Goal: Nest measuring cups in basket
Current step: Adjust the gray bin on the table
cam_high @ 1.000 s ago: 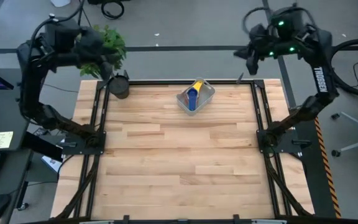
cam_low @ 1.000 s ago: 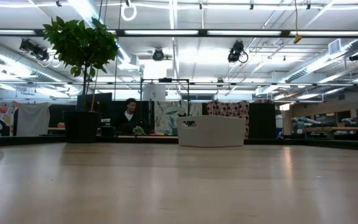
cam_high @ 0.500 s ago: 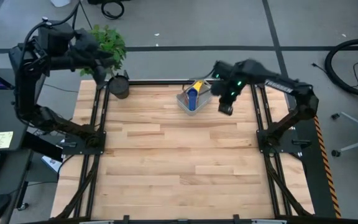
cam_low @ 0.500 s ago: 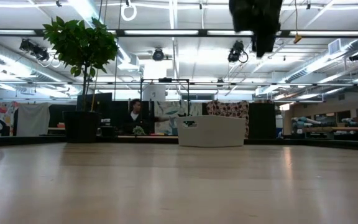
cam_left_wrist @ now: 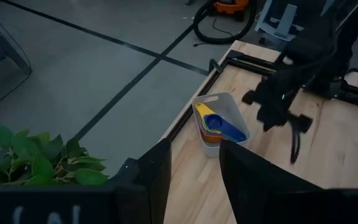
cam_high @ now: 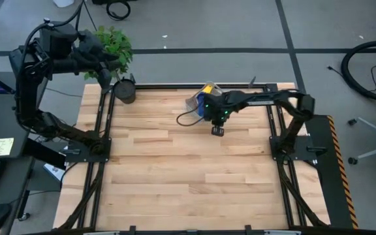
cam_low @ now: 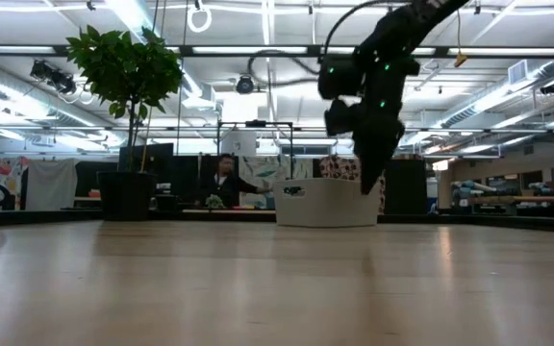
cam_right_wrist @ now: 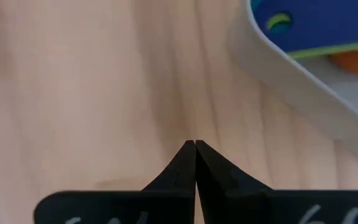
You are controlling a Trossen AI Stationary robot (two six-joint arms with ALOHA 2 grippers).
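Note:
The pale basket (cam_high: 193, 104) stands at the table's far middle with the measuring cups (cam_left_wrist: 216, 124) stacked inside it; yellow, blue and orange ones show. My right gripper (cam_high: 217, 130) is shut and points steeply down, just off the basket's near right side and above the wood. In the right wrist view its shut tips (cam_right_wrist: 195, 149) hover over bare table, with the basket's wall (cam_right_wrist: 303, 87) and a blue cup (cam_right_wrist: 316, 25) close by. My left gripper (cam_left_wrist: 194, 149) is open and held high beyond the far left corner, beside the plant.
A dark round pot (cam_high: 126, 90) with a leafy plant (cam_high: 113, 42) stands at the far left corner. The black frame rails (cam_high: 103, 130) run along the table's sides. Wood lies bare in the middle and near part. A person (cam_low: 224, 178) sits beyond the table.
My right gripper has swung from high beyond the far right corner toward the table's left and down to the basket's near right side. It has tipped from a slant to pointing steeply down and has stayed shut. The basket and cups have not moved.

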